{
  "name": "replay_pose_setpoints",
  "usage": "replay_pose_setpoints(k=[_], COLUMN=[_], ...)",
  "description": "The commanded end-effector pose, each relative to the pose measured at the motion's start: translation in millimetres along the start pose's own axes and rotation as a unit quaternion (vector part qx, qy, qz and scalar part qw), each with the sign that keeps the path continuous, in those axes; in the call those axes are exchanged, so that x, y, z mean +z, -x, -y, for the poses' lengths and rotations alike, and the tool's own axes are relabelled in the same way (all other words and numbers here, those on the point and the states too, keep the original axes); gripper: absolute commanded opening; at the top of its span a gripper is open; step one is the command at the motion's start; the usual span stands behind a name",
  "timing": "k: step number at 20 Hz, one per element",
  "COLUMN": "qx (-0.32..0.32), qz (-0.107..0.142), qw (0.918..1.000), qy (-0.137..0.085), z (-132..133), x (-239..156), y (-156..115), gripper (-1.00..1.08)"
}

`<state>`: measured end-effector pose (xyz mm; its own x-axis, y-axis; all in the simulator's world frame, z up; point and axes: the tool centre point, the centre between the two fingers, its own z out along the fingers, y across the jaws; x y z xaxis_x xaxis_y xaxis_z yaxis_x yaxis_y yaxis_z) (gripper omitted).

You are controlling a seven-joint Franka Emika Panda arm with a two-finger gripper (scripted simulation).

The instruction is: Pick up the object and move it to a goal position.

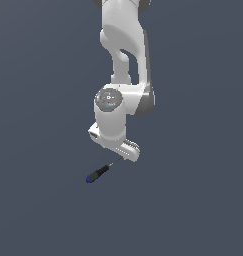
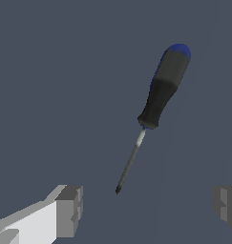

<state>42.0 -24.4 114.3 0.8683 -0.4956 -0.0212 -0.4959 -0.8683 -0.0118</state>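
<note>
1. The screwdriver lies on the flat grey surface just below the centre of the exterior view, slanted, its blue butt end toward the lower left and its thin shaft running up-right.
2. In the wrist view the screwdriver lies apart from both fingers.
3. The gripper is spread wide, holding nothing.
4. In the exterior view the gripper sits beside the shaft's tip, with the white arm rising to the top edge.
</note>
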Motion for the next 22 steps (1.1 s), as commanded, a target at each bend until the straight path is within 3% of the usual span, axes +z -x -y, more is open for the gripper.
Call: replay_pose_setpoints(k=[1,11,22], qx=[0.043,0.161,0.192], qz=[-0.002,-0.009,-0.011], qw=[0.9991,0.9869,0.9814], qy=[0.0,0.003,0.004], z=[-4.4,-18.4,-22.7], x=[10.0,39.3,47.9], y=[-10.0,-36.6,-43.2], gripper=[1.0,1.0,1.0])
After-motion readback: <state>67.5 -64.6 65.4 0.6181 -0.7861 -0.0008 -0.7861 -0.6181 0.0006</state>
